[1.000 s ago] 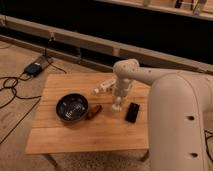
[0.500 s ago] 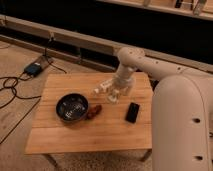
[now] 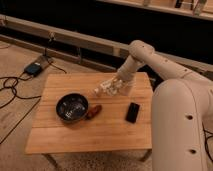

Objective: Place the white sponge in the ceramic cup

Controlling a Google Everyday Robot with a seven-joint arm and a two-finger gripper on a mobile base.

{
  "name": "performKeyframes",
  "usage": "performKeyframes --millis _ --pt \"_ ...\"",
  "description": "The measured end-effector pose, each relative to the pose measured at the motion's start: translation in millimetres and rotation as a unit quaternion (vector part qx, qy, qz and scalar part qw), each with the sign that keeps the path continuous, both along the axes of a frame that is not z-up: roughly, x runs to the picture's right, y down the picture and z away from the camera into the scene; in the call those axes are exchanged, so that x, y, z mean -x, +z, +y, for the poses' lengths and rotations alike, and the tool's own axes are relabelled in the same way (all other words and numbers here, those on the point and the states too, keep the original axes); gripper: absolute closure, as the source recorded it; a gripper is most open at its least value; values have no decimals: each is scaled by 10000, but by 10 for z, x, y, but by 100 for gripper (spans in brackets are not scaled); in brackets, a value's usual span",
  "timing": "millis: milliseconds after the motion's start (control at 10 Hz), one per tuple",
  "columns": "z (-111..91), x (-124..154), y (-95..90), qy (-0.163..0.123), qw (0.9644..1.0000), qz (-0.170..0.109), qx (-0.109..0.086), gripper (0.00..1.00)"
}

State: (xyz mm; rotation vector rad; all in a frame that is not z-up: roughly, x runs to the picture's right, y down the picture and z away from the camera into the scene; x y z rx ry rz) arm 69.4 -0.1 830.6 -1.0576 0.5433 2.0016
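Note:
My gripper (image 3: 109, 89) hangs low over the back middle of the wooden table (image 3: 75, 135), on the end of the white arm that comes in from the upper right. A small white block, which looks like the white sponge (image 3: 98, 91), shows at the gripper's left tip, level with the table top. I cannot tell whether it is held or lying there. The ceramic cup does not stand out as a separate thing. It is either hidden behind the gripper and wrist or blends in with them.
A wide dark bowl (image 3: 72, 107) sits left of centre, with a small reddish-brown object (image 3: 93, 111) touching its right side. A black phone-like slab (image 3: 132, 112) lies to the right. My white body (image 3: 185, 125) fills the right. Cables and a box (image 3: 34, 68) lie on the floor at the left.
The arm's upper part has swung right and back, so it now reaches down at more of a slant. The gripper has risen and moved toward the table's back, and the white block has barely shifted.

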Motion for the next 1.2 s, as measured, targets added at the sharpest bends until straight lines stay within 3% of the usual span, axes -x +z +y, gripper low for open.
performKeyframes --millis 200,400,1200 --pt "-186 21 0 569 9979 -306 -41 100" --pt "-292 -75 33 1075 9938 -287 -44 100" --pt "-302 -45 39 1091 9936 -290 -41 100"
